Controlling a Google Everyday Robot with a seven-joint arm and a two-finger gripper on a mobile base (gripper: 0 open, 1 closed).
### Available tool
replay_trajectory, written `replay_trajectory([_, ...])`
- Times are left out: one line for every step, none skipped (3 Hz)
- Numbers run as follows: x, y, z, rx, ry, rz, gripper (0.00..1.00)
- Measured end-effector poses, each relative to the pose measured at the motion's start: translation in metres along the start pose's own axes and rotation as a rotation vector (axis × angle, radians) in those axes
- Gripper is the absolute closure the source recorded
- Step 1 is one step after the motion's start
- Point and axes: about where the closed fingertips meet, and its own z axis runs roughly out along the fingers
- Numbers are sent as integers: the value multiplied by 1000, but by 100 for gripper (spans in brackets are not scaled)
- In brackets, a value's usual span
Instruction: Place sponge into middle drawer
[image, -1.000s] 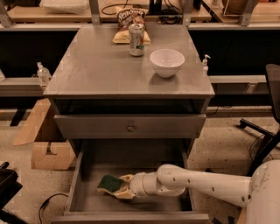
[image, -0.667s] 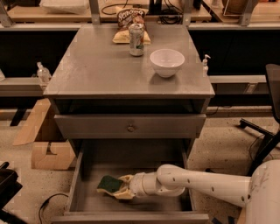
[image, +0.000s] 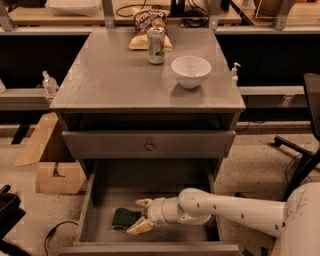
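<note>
**Sponge (image: 124, 218) lying in middle drawer (image: 88, 210), claw (image: 134, 217) spread around it**

Cabinet (image: 226, 123): grey unit, seen from the front and above. Its flat tabletop (image: 110, 75) carries three items toward the rear and right.

Middle drawer: pulled well out at the foot of the cabinet. It is a wide grey box with low side walls and a plain floor. The sponge and the claw are the only contents seen in it.

Arm (image: 240, 212): white, entering from the lower right and reaching leftward over the right wall into the open drawer.

Drawer above (image: 100, 145): shut, with a flat grey front and a small round knob (image: 149, 146) at its centre.

Cardboard box (image: 56, 176): on the floor to the left of the cabinet, just beside it.

Bowl (image: 191, 71): white, upright, on the right part of the tabletop.

Snack bag (image: 149, 25): at the rear edge of the tabletop.

Can (image: 156, 45): upright, directly in front of the bag and left of the bowl.

Claw: low inside the drawer, left of centre, pointing left. Its two pale fingers (image: 141, 227) stand parted, one behind and one in front of the sponge's right end. The rear finger appears clear of the sponge.

Sponge: lying on the drawer floor, left of centre, dark green face showing. Its right end sits between the parted fingers.
</note>
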Motion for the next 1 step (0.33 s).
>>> replay_trajectory([0,1,1,-1,0,0,0])
